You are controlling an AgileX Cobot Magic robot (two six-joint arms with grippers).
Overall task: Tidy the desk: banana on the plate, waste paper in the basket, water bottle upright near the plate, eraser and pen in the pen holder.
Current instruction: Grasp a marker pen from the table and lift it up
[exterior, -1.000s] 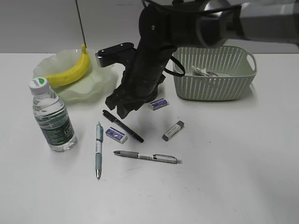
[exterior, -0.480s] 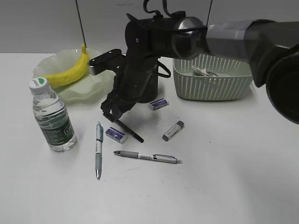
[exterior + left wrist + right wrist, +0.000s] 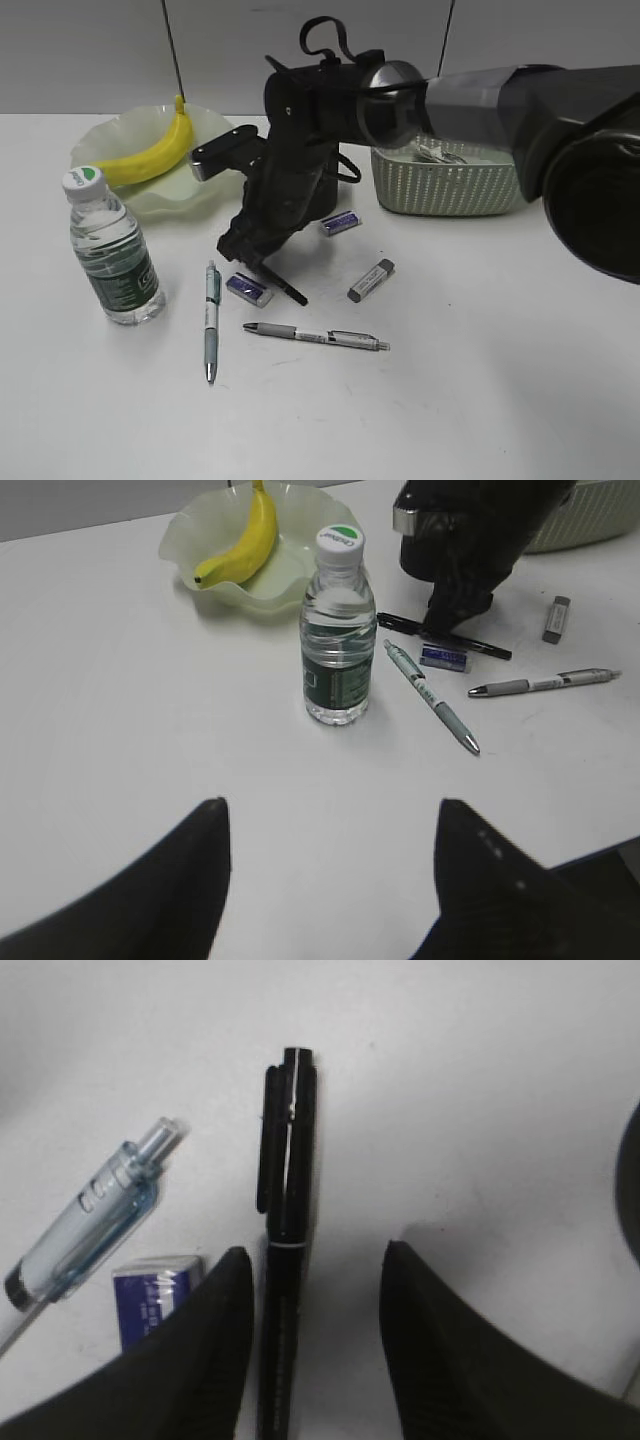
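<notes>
My right gripper (image 3: pixel 250 258) is open and low over the desk (image 3: pixel 480 380). Its fingers straddle the black pen (image 3: pixel 288 1160), which lies close to the left finger (image 3: pixel 215 1350). The pen's tip sticks out in the exterior view (image 3: pixel 290 292). An eraser in a purple sleeve (image 3: pixel 247 289) lies beside it. The banana (image 3: pixel 150 152) lies on the pale green plate (image 3: pixel 215 175). The water bottle (image 3: pixel 112 250) stands upright. Waste paper (image 3: pixel 435 154) is in the sage-green basket (image 3: pixel 450 190). The pen holder (image 3: pixel 328 195) is mostly hidden behind the right arm. My left gripper (image 3: pixel 330 810) is open and empty over bare desk.
A clear blue pen (image 3: pixel 211 320), a grey pen (image 3: pixel 315 336), a grey eraser (image 3: pixel 371 280) and a second purple eraser (image 3: pixel 341 222) lie loose on the desk around the right gripper.
The right gripper has moved down and a little left, settling over the black pen. Nothing else has moved.
</notes>
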